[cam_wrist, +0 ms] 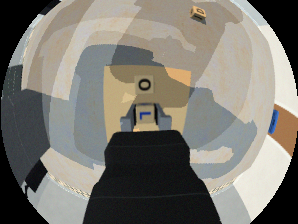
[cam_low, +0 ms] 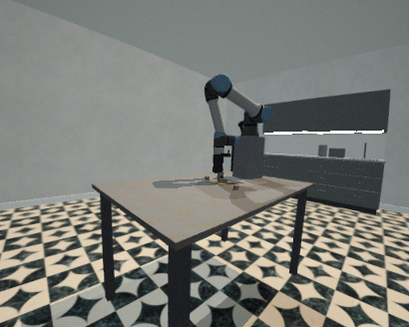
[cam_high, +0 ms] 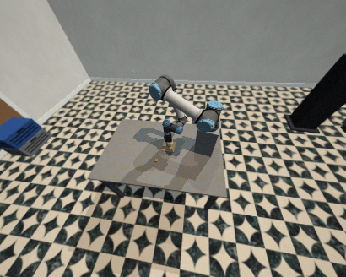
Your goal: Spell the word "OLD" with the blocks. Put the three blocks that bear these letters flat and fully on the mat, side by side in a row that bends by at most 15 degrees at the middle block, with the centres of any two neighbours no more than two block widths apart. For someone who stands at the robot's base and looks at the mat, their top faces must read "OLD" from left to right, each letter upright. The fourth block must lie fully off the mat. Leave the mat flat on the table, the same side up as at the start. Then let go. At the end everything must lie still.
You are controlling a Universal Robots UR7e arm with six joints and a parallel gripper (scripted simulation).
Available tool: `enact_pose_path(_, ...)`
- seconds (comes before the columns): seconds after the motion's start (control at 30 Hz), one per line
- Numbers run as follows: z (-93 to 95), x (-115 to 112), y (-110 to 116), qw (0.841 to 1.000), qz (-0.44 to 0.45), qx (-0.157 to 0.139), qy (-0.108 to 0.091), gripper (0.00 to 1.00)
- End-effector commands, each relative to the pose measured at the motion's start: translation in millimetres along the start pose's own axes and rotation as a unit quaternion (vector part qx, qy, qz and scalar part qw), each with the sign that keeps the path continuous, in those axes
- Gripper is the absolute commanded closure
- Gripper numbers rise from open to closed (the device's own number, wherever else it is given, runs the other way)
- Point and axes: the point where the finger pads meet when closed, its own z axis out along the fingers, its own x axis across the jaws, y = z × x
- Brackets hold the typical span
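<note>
A tan mat (cam_high: 173, 149) (cam_wrist: 114, 115) lies flat on the table. A block with a black O (cam_wrist: 144, 84) lies on it, face up. Next to it is a block with a blue L (cam_wrist: 145, 115), its foot pointing down in the wrist view. My gripper (cam_high: 169, 146) (cam_low: 219, 178) (cam_wrist: 145, 110) is low over the mat, its fingers on either side of the L block and slightly parted from it. A third block (cam_high: 155, 160) (cam_low: 235, 187) (cam_wrist: 198, 13) lies off the mat; its letter is unclear. Another block (cam_low: 206, 177) shows beyond the gripper; its letter is unreadable.
The grey-brown table (cam_high: 111, 156) (cam_low: 177, 214) carries the mat and blocks. The robot's pedestal (cam_high: 207, 143) (cam_low: 248, 157) stands at one side. The arm's shadows fall across mat and table. The gripper body hides part of the mat in the wrist view.
</note>
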Motion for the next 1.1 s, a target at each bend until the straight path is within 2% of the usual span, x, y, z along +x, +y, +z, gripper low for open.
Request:
enact_pose_path(0.0, -0.4, 0.5, 0.2, 1.000, 0.000, 0.000, 0.001, 0.33)
enact_pose_path(0.07, -0.4, 0.5, 0.2, 1.000, 0.000, 0.000, 0.001, 0.33)
enact_pose_path(0.1, -0.4, 0.5, 0.2, 1.000, 0.000, 0.000, 0.001, 0.27)
enact_pose_path(0.17, -0.4, 0.5, 0.2, 1.000, 0.000, 0.000, 0.001, 0.27)
enact_pose_path(0.2, -0.4, 0.5, 0.2, 1.000, 0.000, 0.000, 0.001, 0.21)
enact_pose_path(0.7, -2.3, 0.5, 0.2, 1.000, 0.000, 0.000, 0.001, 0.21)
enact_pose_path(1.07, -27.2, 0.4, 0.1, 1.000, 0.000, 0.000, 0.001, 0.21)
